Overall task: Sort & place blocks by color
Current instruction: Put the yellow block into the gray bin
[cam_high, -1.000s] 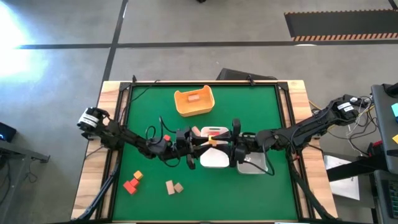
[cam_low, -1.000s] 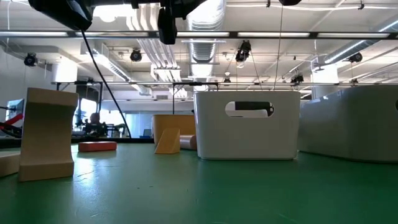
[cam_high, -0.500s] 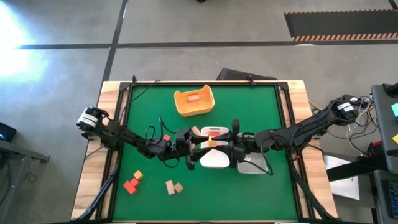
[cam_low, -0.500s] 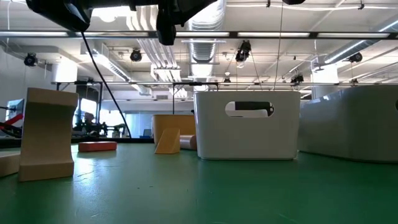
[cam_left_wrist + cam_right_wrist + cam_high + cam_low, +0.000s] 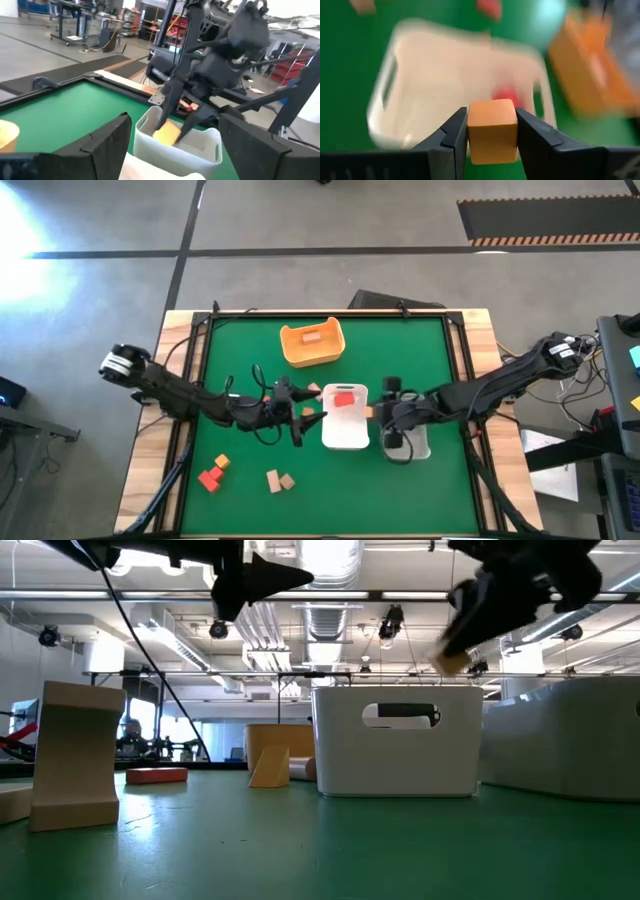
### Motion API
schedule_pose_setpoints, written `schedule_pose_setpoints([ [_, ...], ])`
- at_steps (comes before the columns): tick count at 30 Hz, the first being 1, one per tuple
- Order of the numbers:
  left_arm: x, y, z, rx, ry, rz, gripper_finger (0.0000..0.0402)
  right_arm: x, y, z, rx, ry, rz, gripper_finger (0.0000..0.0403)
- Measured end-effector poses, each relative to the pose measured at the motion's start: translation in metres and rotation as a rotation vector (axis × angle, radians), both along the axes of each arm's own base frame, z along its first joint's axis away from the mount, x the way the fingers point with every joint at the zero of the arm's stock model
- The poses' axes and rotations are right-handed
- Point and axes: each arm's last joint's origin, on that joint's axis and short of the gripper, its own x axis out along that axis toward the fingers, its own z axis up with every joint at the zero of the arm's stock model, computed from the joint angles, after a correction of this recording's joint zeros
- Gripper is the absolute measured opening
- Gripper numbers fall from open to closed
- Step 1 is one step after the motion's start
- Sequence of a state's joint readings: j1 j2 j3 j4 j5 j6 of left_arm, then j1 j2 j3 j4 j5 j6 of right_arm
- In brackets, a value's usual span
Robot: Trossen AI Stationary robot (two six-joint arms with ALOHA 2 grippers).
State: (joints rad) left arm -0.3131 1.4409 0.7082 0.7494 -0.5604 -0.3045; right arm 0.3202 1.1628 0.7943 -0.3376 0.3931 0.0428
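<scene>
The setting is an industrial robotics lab or workshop hall. The desk (image 5: 430, 360) carries a green mat inside a dark frame on a wooden top, with 2 robot arms mounted at its sides. It stands on a polished grey concrete floor (image 5: 300, 220) marked with dark tape lines and a hazard-striped mat (image 5: 548, 220). Overhead (low view) run exposed ventilation ducts (image 5: 330, 615), pipes and hanging cables under an open ceiling. The left wrist view shows metal workstation frames (image 5: 75, 20) and further equipment racks in the background.
</scene>
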Motion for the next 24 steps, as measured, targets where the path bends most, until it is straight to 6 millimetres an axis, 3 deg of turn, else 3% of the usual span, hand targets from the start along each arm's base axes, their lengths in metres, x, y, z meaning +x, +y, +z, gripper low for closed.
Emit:
schedule_pose_setpoints([
  [8,-0.003,0.003,0.002,0.052,0.027,0.031,0.0283,-0.025,-0.003,0.011,0.231,0.357,-0.186,0.0120],
  [12,-0.003,0.004,0.002,0.052,0.028,0.038,0.0283,-0.028,0.002,0.004,0.383,0.475,-0.145,0.0120],
  [17,-0.003,0.004,0.002,0.052,0.028,0.039,0.0283,-0.023,0.003,-0.010,0.364,0.518,-0.167,0.0120],
  [24,-0.003,0.004,0.000,0.058,0.048,0.038,0.0283,-0.018,0.003,-0.018,0.314,0.529,-0.196,0.0202],
])
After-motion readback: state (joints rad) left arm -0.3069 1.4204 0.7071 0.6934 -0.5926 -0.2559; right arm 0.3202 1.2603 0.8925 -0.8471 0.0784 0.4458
